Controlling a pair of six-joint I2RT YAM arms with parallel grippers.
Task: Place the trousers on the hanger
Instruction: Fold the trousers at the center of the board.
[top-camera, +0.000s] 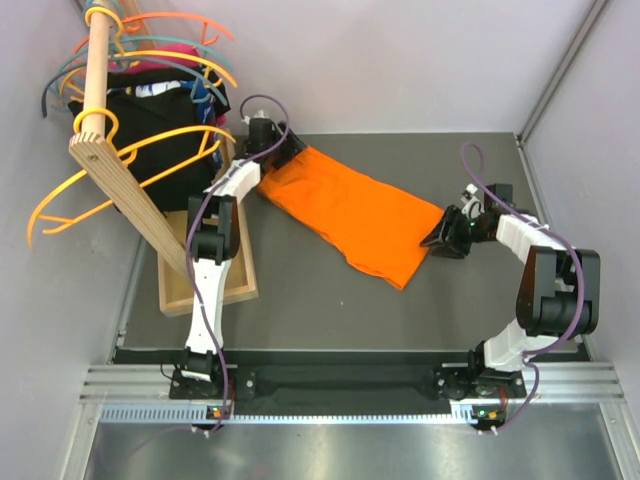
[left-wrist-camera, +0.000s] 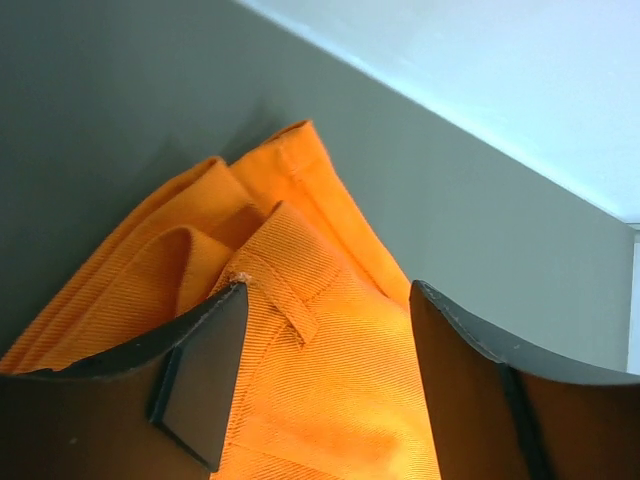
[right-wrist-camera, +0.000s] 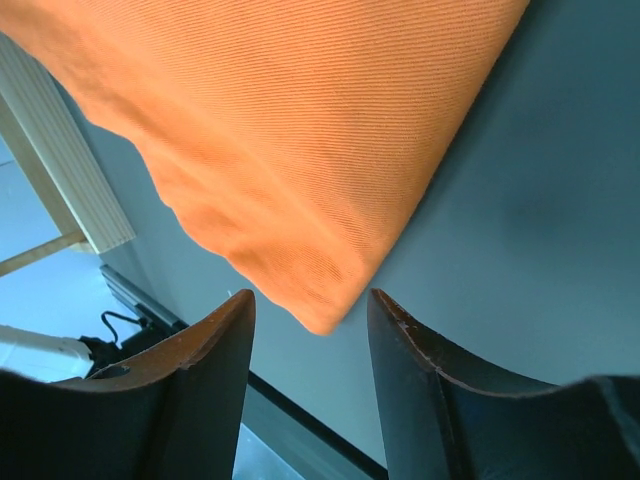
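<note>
The orange trousers lie folded flat on the dark table, running from the back left toward the right. My left gripper is at their waistband end. In the left wrist view it stands open, its fingers on either side of the waistband and a belt loop without pinching them. My right gripper is at the leg-end corner. In the right wrist view it is open, and the cloth's corner hangs loose just in front of the gap. An amber-yellow hanger hangs on the wooden rod at the left.
A wooden rack with a round rod, a slanted post and a box base stands at the left. Black garments, coral hangers and teal hangers hang on it. Walls close off the back and right.
</note>
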